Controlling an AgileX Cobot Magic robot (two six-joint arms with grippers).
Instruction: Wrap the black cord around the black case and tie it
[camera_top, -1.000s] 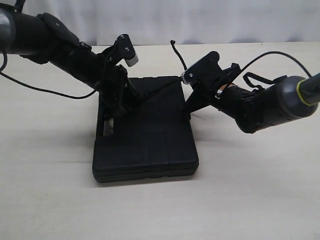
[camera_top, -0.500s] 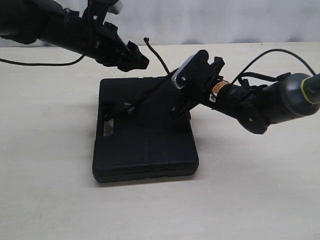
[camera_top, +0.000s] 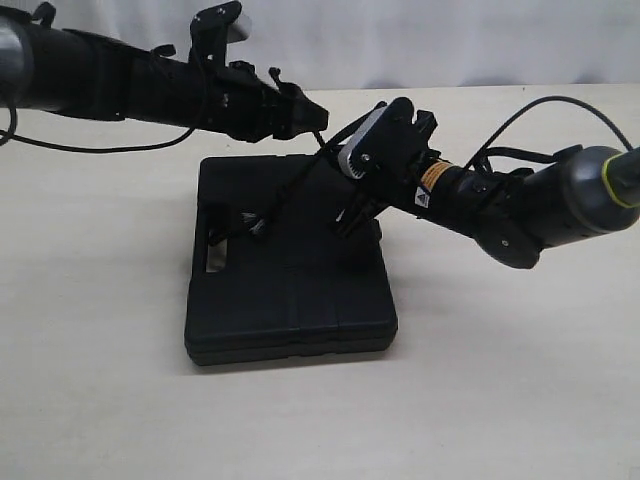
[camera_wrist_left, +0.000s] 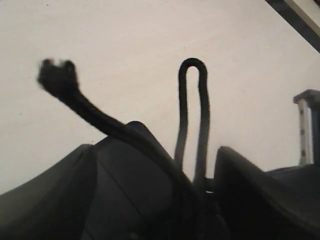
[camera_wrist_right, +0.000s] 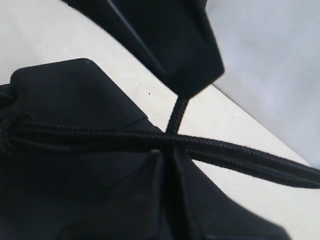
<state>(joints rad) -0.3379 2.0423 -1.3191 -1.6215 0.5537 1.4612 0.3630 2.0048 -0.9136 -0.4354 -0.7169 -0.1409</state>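
Cord position: black cord (camera_top: 290, 190) rises taut from near the handle slot (camera_top: 215, 262) of the black case (camera_top: 290, 290). It slants up toward the far edge, where both grippers meet it above the case.
Case position: flat on the tan table (camera_top: 500, 380), between the two arms.
Key relation: the cord's free end lies inside the left gripper (camera_top: 312, 115). Its frayed tip (camera_wrist_left: 55, 75) sticks out past one finger, and a narrow loop (camera_wrist_left: 192, 67) stands up between the two fingers. The strands run along the line of the jaws, not across it.
Left jaws: spread, with strands in the gap and nothing visibly pinched.
Right jaws: the right gripper (camera_top: 352, 212) is pressed together. Its wrist view shows a doubled strand crossing the fingertips and apparently clamped there, with one strand branching off toward the left gripper.
Nearer arm: the left, for the free end. The right sits lower down the cord, fingers pointing left over the far right part of the case.
Left arm pose: stretched almost level from the left, above the case's far edge, fingers aimed at the right gripper.
Right arm pose: reaching in low from the right, wrist nearly level, pointing left across the case.
Step, as I judge it: handover of the free end to the left jaws, which need only close where they stand.
Wrap state: whether the cord passes beneath the case cannot be told.
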